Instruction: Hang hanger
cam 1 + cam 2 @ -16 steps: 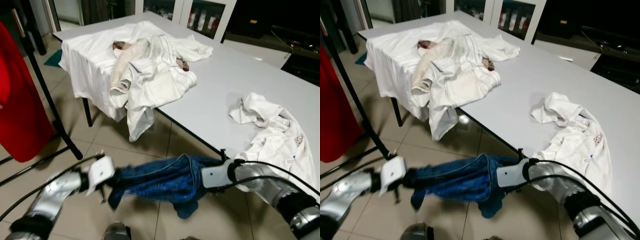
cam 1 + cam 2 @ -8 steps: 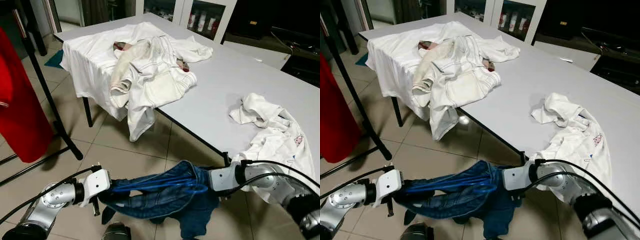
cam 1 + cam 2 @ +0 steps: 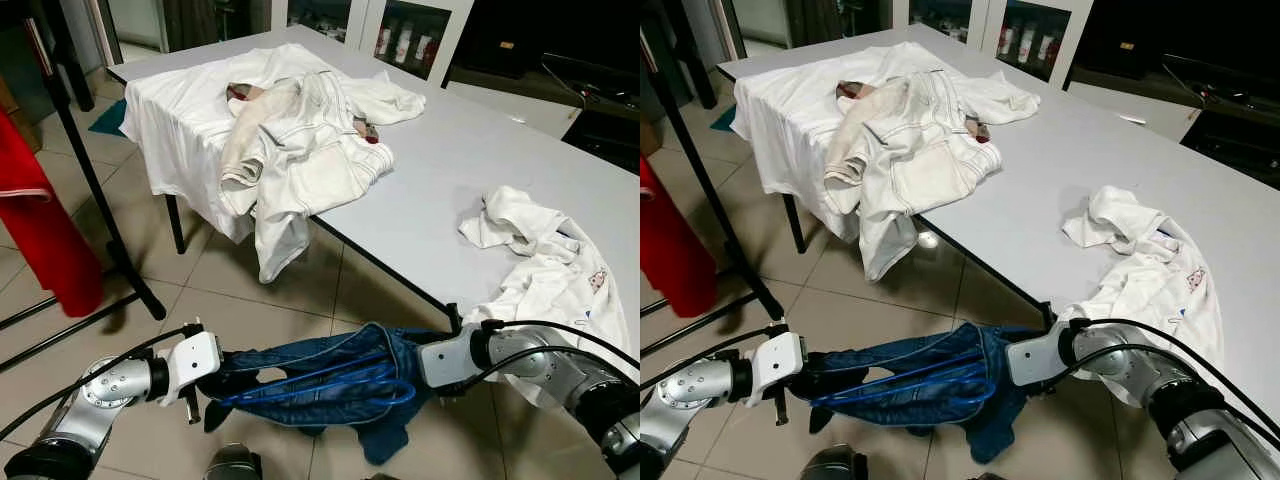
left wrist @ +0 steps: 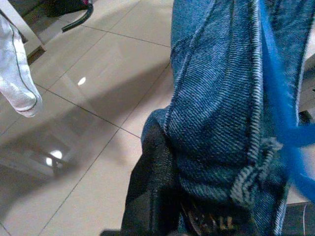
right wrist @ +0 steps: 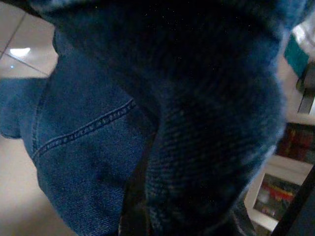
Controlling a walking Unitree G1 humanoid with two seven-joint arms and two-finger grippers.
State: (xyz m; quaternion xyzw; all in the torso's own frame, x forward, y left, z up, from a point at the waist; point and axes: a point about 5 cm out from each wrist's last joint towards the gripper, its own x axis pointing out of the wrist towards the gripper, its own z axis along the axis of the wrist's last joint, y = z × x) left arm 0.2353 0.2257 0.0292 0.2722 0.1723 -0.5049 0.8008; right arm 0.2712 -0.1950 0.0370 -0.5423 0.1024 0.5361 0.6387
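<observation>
In the left eye view, the left gripper (image 3: 213,372) and the right gripper (image 3: 412,362) held a blue denim garment (image 3: 320,385) stretched between them, above the tiled floor (image 3: 250,290) and just off the near edge of the grey table (image 3: 450,170). A blue hanger (image 3: 345,375) ran through the denim as thin blue bars. Compared with a moment earlier, the cloth hung flatter and more spread, the sag between the arms taken up, and the red garment (image 3: 40,225) on the black rack (image 3: 95,190) sat further toward the picture's left edge. That suggested the hanger was seated in the garment and the load was ready to carry to the rack, which stood well apart.

In the right eye view, a heap of white clothes (image 3: 910,135) lay over the table's far left corner, and another white garment (image 3: 1145,265) draped over its near right edge, just beside the right arm.

In the left wrist view, one black finger (image 4: 152,187) pressed against bunched denim, so the jaws were clamped on the cloth; a blue hanger bar crossed beside it.

In the right wrist view, dark denim folds wrapped close round the fingers, the jaws apparently closed on the garment.
</observation>
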